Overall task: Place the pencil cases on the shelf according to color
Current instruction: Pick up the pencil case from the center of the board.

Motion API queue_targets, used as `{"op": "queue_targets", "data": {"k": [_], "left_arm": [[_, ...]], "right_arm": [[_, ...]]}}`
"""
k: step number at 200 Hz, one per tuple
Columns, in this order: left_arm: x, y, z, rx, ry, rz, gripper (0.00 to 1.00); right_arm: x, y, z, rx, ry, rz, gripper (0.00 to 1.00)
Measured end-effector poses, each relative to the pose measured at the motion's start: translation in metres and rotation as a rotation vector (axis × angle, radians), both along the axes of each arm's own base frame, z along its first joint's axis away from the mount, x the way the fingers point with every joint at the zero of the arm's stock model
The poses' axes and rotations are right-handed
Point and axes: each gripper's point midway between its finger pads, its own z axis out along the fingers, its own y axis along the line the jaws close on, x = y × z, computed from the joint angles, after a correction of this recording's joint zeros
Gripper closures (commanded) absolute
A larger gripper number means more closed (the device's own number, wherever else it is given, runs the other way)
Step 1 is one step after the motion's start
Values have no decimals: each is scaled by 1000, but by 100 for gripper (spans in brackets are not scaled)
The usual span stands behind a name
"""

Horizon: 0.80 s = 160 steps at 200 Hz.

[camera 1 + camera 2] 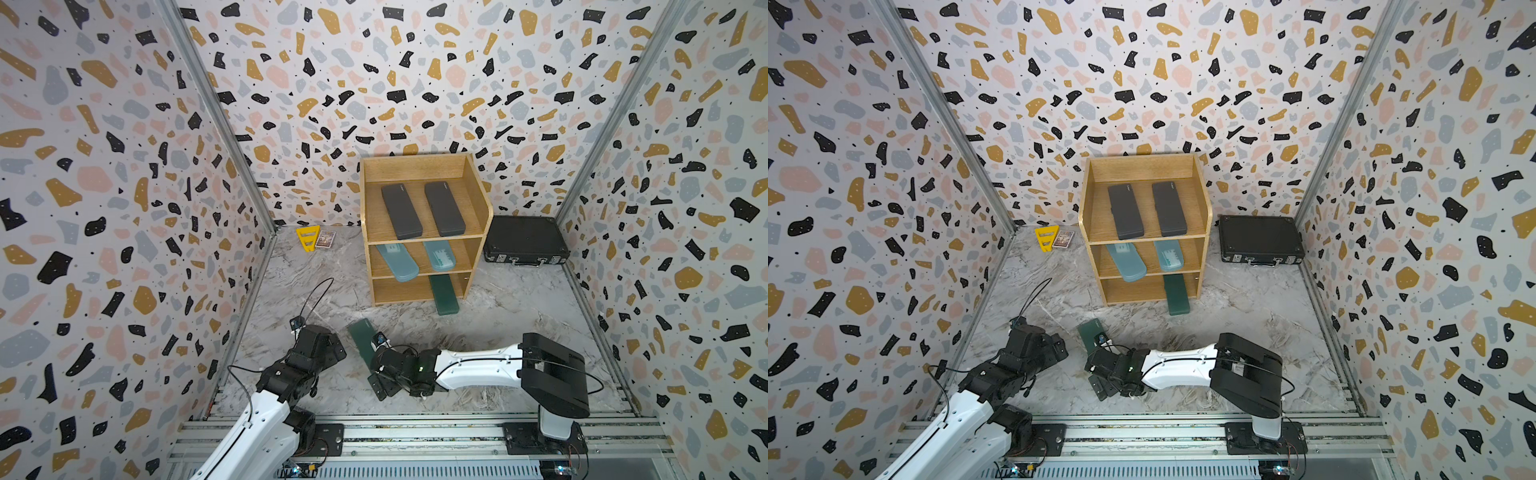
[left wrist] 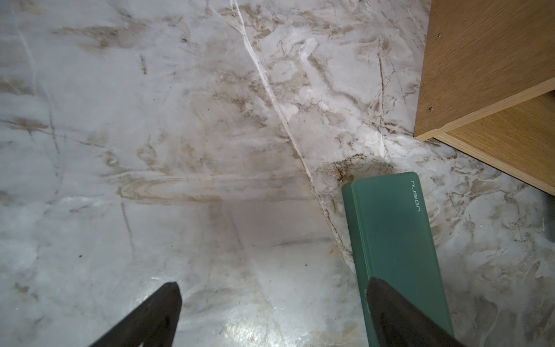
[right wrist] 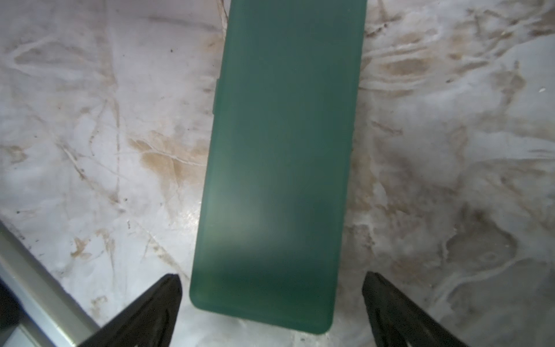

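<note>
My right gripper (image 3: 271,278) hangs empty, fingers spread wide, over the near end of the last loose green pencil case (image 3: 279,150). It lies flat on the marble table (image 3: 90,120) directly beneath me, with its long edges between my fingertips and little slack on either side.

This looks like the grasp for the final case. I need to drop straight down, close across its width, and lift.

The shelf (image 1: 478,195) stands ahead of me and off to one side. The grey pair (image 1: 401,211) and blue pair (image 1: 397,262) are already on it. The other green case (image 1: 444,297) juts from the bottom tier, with free room beside it.

The left gripper (image 2: 273,285), also spread apart and empty, crowds close beside me.
</note>
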Motion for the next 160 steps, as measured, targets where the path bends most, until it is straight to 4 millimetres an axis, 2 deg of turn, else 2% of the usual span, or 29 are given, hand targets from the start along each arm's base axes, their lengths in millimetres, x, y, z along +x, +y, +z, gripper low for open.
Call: {"op": "queue_targets", "data": {"k": [21, 52, 97, 160], "left_arm": [[0, 1, 1, 0, -5, 2, 0], [0, 2, 2, 3, -8, 2, 0], [0, 0, 1, -6, -6, -4, 0], [0, -1, 3, -16, -11, -10, 0]], "right_arm": [[0, 4, -4, -21, 2, 1, 0], [0, 0, -15, -71, 1, -7, 0], [2, -1, -16, -79, -10, -24, 1], [2, 2, -17, -71, -10, -36, 12]]}}
